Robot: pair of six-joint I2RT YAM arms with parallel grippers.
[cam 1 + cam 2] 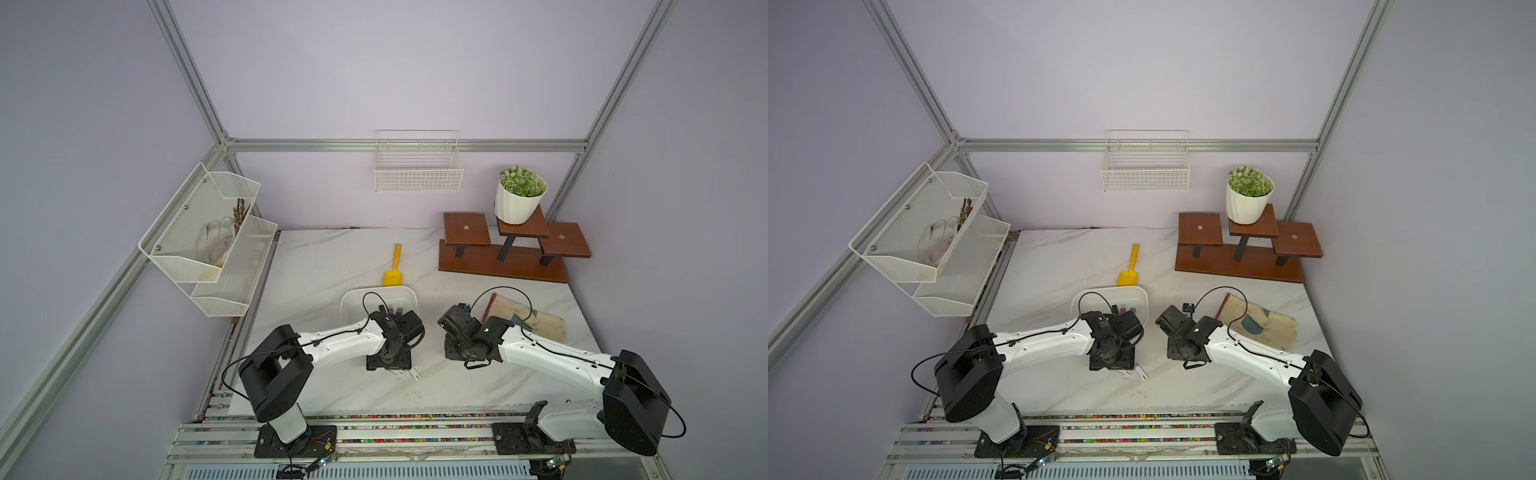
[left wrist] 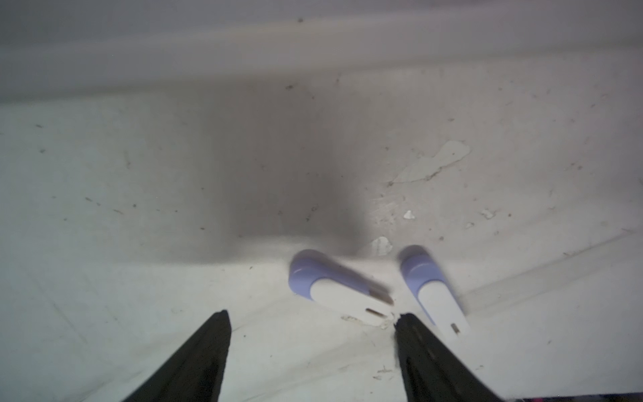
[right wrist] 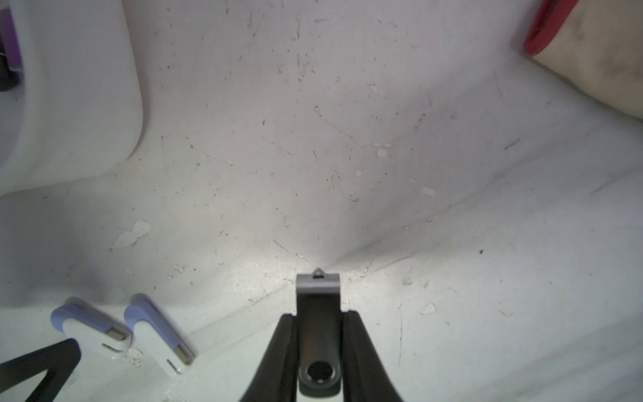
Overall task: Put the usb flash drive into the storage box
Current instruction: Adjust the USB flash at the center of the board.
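The storage box (image 1: 353, 301) is a shallow white tub at mid-table, and its rounded corner shows in the right wrist view (image 3: 76, 104). Small purple and dark items (image 1: 395, 310) lie inside it. My right gripper (image 3: 319, 315) is shut on a grey metal usb flash drive (image 3: 318, 296), held just above the table to the right of the box. Two white and lavender usb flash drives (image 2: 334, 285) (image 2: 431, 289) lie side by side on the table in front of the box. My left gripper (image 2: 313, 315) hangs open over them, and one fingertip (image 2: 407, 323) is beside the nearer drive.
A yellow scoop (image 1: 392, 266) lies behind the box and a work glove (image 1: 536, 320) lies at the right. A wooden stepped stand (image 1: 511, 257) with a potted plant (image 1: 519, 199) stands at the back right. A wire basket (image 1: 417, 170) and a mesh rack (image 1: 208, 237) hang on the walls.
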